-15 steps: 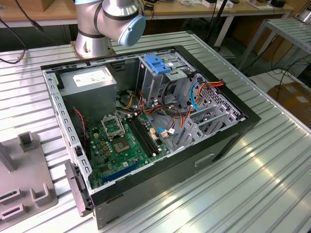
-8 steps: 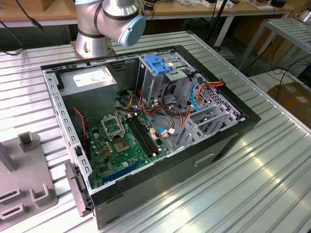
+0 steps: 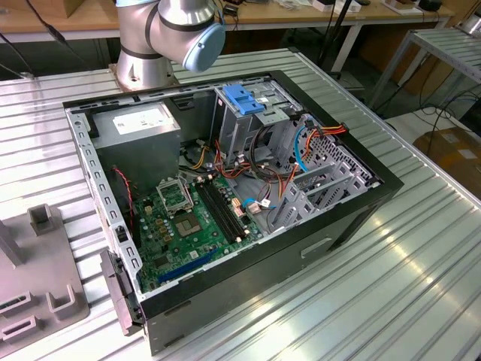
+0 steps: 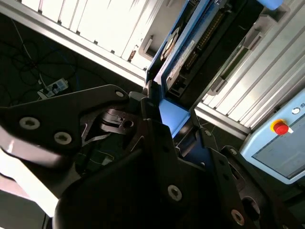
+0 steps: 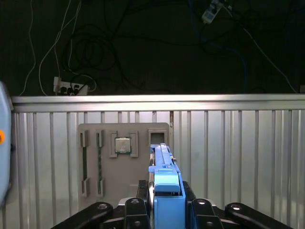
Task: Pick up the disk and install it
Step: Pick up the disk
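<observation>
Pincer [image 5: 167, 206] clenched on the disk [image 5: 163, 164] by its blue carrier end, edge-on over grey fixture tray [image 5: 95, 138] on counter [image 5: 238, 157]; grip probably leaves side rails free

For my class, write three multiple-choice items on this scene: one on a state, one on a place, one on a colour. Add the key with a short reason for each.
1. The computer case is:
A. open, with the motherboard showing
B. closed by a side panel
C. upside down

2. The disk is:
A. inside the case
B. between the fingers of the gripper
C. lying on the motherboard

3. The carrier rail framing the disk is:
A. red
B. light blue
C. yellow

Key:
1 A, since the exterior view looks straight into the case's interior.
2 B, since both wrist views show the disk clamped there.
3 B, since the rail is light blue in both wrist views.
</observation>
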Tool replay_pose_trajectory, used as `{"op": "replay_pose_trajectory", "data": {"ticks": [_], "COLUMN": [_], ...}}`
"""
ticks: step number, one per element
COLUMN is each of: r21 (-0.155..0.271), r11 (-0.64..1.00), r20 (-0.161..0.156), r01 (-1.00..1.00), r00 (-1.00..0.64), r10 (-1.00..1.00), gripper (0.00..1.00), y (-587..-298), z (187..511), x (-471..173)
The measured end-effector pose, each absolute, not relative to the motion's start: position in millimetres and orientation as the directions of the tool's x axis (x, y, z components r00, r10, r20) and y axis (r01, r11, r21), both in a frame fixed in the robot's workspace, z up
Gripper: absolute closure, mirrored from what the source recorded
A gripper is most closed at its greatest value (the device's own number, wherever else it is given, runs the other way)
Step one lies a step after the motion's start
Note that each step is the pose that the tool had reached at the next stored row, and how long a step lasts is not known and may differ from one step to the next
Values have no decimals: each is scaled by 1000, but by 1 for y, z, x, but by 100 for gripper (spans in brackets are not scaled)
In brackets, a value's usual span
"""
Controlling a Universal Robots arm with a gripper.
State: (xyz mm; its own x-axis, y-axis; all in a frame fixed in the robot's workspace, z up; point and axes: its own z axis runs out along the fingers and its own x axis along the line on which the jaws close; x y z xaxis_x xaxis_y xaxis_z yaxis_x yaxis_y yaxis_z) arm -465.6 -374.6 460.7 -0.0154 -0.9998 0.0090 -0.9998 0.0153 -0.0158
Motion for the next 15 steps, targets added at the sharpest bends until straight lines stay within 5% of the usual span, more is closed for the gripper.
{"op": "replay_pose_trajectory", "data": {"ticks": [15], "r21": [-16], "r11": [15], "r20": [9], "r01": [-1000], "r00": [-15], "r10": [-1000], "gripper": [63], "y": [-375], "z": [478], "x": [-466]}}
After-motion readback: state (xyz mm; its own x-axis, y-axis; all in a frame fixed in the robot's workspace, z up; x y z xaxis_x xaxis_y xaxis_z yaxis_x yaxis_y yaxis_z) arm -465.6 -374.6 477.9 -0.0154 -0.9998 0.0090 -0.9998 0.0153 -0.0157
